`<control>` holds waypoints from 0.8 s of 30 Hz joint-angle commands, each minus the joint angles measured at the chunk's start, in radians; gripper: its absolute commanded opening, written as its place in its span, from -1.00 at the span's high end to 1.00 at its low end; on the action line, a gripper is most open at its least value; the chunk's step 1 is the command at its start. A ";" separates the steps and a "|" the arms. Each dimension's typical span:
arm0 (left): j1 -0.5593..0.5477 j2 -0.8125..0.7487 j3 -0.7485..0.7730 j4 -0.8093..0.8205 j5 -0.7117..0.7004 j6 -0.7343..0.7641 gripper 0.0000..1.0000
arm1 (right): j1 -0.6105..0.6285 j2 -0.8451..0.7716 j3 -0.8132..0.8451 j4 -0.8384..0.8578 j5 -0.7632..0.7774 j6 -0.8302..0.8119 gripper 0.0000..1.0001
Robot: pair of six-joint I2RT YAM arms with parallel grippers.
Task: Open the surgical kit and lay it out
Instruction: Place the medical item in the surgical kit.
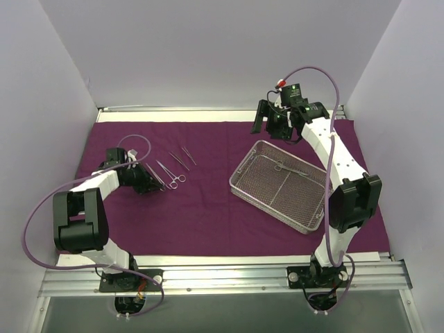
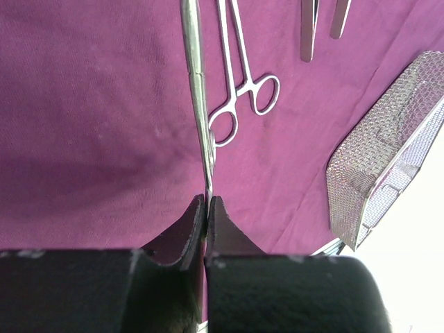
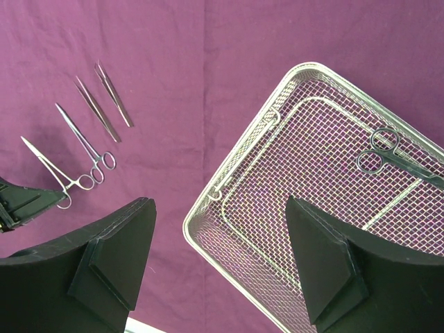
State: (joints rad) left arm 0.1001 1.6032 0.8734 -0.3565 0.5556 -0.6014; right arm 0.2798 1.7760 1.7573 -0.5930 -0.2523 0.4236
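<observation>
Purple cloth wrap [image 1: 208,215] is lying open on the bench. Two tweezers [image 3: 97,109] and second forceps [image 3: 80,135] are sitting in a row at 9 o'clock. Left gripper [image 2: 208,205] jaws are clenching the end forceps [image 2: 198,90] there. Mesh tray [image 3: 305,180] at 3 o'clock is holding one ring-handled instrument [image 3: 406,163]. Right gripper [image 3: 218,205] is hovering above, jaws released. Not mostly done, looks like four pieces left.

Plain white walls [image 1: 208,48] (evenly lit) enclose the table [image 1: 229,259].
</observation>
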 commanded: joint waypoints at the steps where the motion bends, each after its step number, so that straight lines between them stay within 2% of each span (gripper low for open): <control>1: 0.009 0.008 0.013 0.050 0.021 0.003 0.95 | -0.010 -0.023 0.016 0.004 -0.015 0.007 -0.53; 11: 0.033 -0.008 0.001 -0.028 0.024 0.041 0.95 | -0.013 -0.015 0.018 0.007 -0.024 0.010 -0.52; 18: 0.035 0.015 -0.010 -0.016 0.033 0.026 0.95 | -0.013 -0.010 0.018 0.013 -0.035 0.015 -0.53; 24: 0.039 0.041 -0.002 -0.087 -0.005 0.031 0.73 | -0.013 -0.016 0.010 0.015 -0.031 0.017 -0.53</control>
State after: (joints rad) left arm 0.1345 1.6222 0.8627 -0.3832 0.5770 -0.5877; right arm 0.2745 1.7763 1.7573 -0.5865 -0.2764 0.4343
